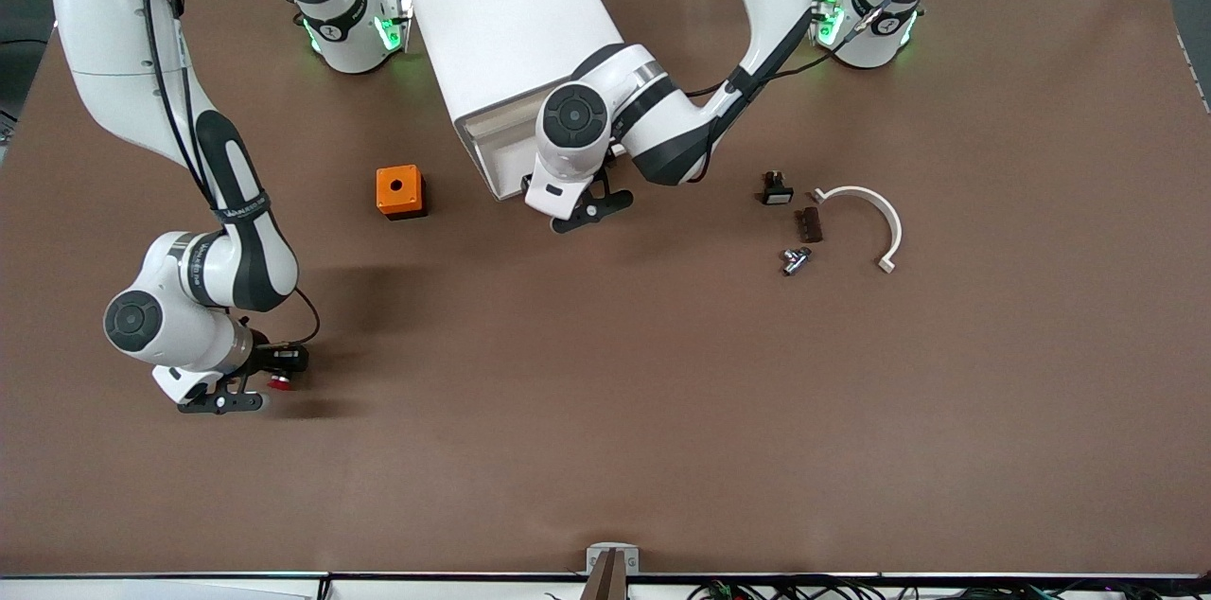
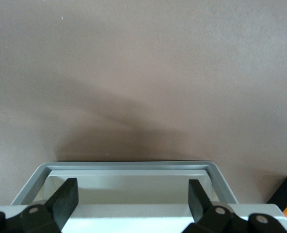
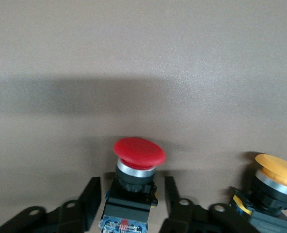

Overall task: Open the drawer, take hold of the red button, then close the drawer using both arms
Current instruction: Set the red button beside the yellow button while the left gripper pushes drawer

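The red-capped button [image 3: 138,153] lies on the brown table toward the right arm's end, its black body and blue back part between the fingers of my right gripper [image 3: 130,187]. That gripper is open, with a gap showing on each side of the button. In the front view the button [image 1: 280,382] sits at the right gripper [image 1: 268,384], low on the table. My left gripper [image 1: 591,207] hangs in front of the white cabinet's drawer [image 1: 497,155]. It stands wide open and empty [image 2: 132,187] over the drawer's grey rim [image 2: 129,166], and the drawer's pale inside shows.
An orange-capped button [image 3: 274,182] lies beside the red one. An orange box with a hole [image 1: 400,191] stands near the cabinet [image 1: 501,13]. Toward the left arm's end lie a small black switch [image 1: 776,190], a brown piece [image 1: 808,224], a metal part [image 1: 795,259] and a white curved piece [image 1: 875,217].
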### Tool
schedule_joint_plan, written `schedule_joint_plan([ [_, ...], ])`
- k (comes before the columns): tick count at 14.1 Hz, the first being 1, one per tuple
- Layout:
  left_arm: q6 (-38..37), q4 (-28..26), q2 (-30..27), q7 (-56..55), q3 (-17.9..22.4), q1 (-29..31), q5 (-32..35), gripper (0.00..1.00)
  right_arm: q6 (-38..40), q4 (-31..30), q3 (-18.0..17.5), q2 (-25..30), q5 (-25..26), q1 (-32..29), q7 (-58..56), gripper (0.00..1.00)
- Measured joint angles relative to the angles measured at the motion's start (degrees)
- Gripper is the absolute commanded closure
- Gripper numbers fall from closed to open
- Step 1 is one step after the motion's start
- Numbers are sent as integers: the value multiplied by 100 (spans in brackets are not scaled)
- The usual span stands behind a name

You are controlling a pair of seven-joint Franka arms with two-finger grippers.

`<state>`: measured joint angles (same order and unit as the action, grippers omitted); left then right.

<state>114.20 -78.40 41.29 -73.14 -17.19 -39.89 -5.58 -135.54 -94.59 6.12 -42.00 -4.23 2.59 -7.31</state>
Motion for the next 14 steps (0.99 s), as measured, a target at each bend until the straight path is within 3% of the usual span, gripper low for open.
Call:
schedule_joint_plan([
  [2,0,-9,0,0,-1,-77,0,0,133,133,-13,0,0,12,-15,0],
  [8,-2,-100,0,0,-15,-312,0,0,1643,1018,-34,163,0,45,17,0],
  [14,-2,-120,0,0,-33,-388,-77,0,3560,1217,-40,1398,77,184,793,0],
])
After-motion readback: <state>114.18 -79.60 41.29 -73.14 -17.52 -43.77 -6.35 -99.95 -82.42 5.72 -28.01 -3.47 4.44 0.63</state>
